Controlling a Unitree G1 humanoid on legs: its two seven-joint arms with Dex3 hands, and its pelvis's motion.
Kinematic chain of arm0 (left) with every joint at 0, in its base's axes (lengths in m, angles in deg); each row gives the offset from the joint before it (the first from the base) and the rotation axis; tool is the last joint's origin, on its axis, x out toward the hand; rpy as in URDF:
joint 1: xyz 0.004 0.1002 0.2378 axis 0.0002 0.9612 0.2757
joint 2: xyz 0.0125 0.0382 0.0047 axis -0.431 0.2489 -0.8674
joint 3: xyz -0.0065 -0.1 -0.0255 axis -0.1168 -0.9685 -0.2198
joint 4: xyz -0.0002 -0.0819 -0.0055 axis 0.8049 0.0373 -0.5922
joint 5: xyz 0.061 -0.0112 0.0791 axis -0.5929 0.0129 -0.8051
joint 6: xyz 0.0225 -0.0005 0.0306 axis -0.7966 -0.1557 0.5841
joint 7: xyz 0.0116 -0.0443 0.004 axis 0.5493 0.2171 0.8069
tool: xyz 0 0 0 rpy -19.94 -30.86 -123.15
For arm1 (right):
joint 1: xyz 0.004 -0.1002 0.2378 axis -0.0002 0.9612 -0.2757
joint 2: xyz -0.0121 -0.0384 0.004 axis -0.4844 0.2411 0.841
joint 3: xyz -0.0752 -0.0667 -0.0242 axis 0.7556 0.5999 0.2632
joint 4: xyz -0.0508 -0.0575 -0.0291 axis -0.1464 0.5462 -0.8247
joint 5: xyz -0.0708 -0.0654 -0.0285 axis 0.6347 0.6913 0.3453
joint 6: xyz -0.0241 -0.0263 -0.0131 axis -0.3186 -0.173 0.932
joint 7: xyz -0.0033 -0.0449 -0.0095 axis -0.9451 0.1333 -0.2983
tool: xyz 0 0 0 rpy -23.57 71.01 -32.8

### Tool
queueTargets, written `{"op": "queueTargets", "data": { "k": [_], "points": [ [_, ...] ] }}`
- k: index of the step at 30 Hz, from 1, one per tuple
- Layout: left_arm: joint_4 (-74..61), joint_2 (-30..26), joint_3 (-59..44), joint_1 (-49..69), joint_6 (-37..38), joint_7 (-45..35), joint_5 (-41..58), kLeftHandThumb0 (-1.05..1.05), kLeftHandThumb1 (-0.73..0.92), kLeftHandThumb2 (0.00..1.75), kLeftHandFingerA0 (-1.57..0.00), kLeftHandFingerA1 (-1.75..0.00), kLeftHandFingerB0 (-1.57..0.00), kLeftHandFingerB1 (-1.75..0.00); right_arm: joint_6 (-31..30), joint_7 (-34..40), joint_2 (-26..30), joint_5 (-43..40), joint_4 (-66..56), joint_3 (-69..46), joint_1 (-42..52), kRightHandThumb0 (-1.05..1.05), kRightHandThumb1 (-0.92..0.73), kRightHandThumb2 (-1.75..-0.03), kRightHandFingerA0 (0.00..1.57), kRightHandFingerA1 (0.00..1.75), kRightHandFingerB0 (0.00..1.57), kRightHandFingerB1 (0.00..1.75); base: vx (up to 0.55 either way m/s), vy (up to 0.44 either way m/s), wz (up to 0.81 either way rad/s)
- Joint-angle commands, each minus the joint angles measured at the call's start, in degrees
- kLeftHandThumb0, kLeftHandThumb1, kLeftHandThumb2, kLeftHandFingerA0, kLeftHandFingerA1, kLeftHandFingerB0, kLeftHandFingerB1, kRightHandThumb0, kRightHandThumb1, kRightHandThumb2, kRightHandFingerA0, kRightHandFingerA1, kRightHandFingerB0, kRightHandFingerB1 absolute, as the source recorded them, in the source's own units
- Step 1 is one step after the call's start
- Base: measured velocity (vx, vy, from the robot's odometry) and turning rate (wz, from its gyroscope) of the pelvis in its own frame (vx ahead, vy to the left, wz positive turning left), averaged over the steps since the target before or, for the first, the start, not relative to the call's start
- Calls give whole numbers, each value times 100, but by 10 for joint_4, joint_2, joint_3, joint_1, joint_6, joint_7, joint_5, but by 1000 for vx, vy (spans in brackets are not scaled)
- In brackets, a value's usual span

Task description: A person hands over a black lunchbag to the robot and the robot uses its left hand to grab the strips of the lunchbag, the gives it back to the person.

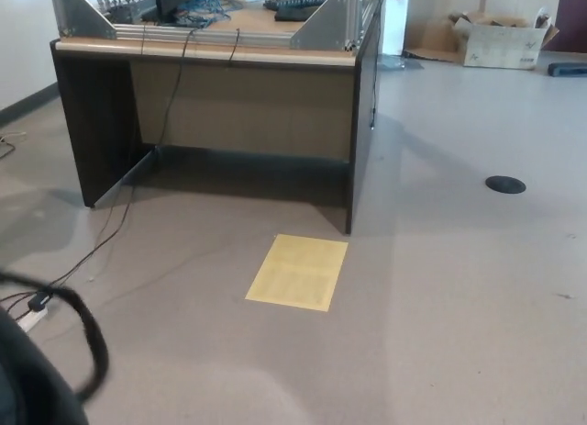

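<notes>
Only a corner of the black lunchbag [32, 388] shows, at the bottom left edge of the head view. One of its black straps [84, 329] loops out to the right of it, blurred by motion. Most of the bag lies outside the picture. Neither of my hands shows, and no person is in view.
A dark wooden desk [229, 104] with metal frames and cables on top stands ahead. A yellow sheet [298, 271] lies on the floor before it. Cables [101, 246] trail across the floor at left. A round floor plate [505, 184] and a cardboard box [500, 35] sit at right.
</notes>
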Motion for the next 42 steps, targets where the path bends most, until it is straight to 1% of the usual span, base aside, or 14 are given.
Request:
{"op": "queueTargets", "data": {
  "k": [1, 7, 21, 25, 26, 29, 30, 32, 33, 34, 36, 37, 38, 42],
  "points": [
    [28, 8, -14, 63, 91, -25, -18, -17, 68, 59, -88, -175, -79, -149, 6, 9, 9, 2, 5, 1, -7, -60, -75, -63, 49, 49, 45, 41, 0, 0, 0],
    [78, 14, -23, 132, 151, -30, -60, -23, 45, 88, -124, -135, -100, -113, 4, 10, 9, 4, 11, 5, -14, -60, -76, -63, 49, 49, 45, 41, 0, 0, 0],
    [96, 24, 53, 143, 186, -26, -127, -17, 64, 57, -100, -175, -77, -172, 6, 11, 9, -1, 12, 4, -16, -59, -75, -62, 50, 49, 47, 41, 0, 0, 0],
    [99, 35, 134, 87, 167, -24, -170, -11, 62, 60, -98, -175, -79, -164, 9, 11, 11, 1, 10, 6, -12, -59, -76, -62, 48, 48, 46, 41, 0, 0, 0],
    [112, 43, 161, 55, 172, -15, -195, -13, 45, 86, -127, -140, -107, -127, 10, 8, 11, 1, 9, 6, -10, -59, -76, -62, 48, 48, 46, 41, 0, 0, 0],
    [122, 57, 198, 9, 148, 10, -260, -18, 64, 57, -96, -175, -75, -168, 10, 11, 10, 2, 8, 7, -10, -59, -76, -63, 49, 48, 46, 41, 0, 0, 0],
    [148, 69, 231, -33, 137, 21, -296, -26, 43, 85, -124, -139, -104, -126, 10, 12, 9, 1, 7, 6, -11, -55, -60, -101, 48, 64, 34, 53, 0, 0, 0],
    [176, 83, 256, -70, 131, 35, -318, -24, 42, 84, -123, -138, -104, -126, 7, 10, 5, -3, 5, 4, -11, -54, -59, -101, 47, 64, 34, 53, 0, 0, 0],
    [198, 91, 271, -92, 125, 40, -325, -20, 62, 59, -91, -173, -78, -160, 5, 6, 3, -8, 3, 1, -11, -56, -75, -62, 50, 50, 48, 42, 0, 0, 0],
    [222, 98, 284, -118, 125, 43, -326, -18, 63, 58, -88, -174, -73, -164, 8, 3, 2, -10, 3, 0, -13, -52, -58, -100, 48, 65, 33, 53, 0, 0, 0],
    [251, 106, 300, -151, 114, 56, -341, -20, 63, 57, -87, -175, -69, -168, 9, 0, 3, -10, 3, 2, -14, -58, -74, -62, 50, 50, 46, 42, 0, 0, 0],
    [264, 108, 308, -167, 106, 60, -353, -22, 64, 57, -86, -175, -66, -171, 12, 1, 2, -9, 4, 2, -14, -56, -59, -100, 48, 64, 35, 53, 0, 0, 0],
    [276, 109, 316, -184, 97, 61, -357, -23, 65, 57, -84, -175, -62, -173, 14, 0, 3, -10, 5, 2, -14, -58, -73, -62, 50, 50, 47, 42, 0, 0, 0],
    [356, 113, 341, -270, 72, 67, -357, -24, 64, 56, -86, -175, -64, -173, 14, -12, 2, -18, 9, -3, -20, -59, -74, -63, 47, 49, 46, 42, 0, 0, 0]
  ]
}}
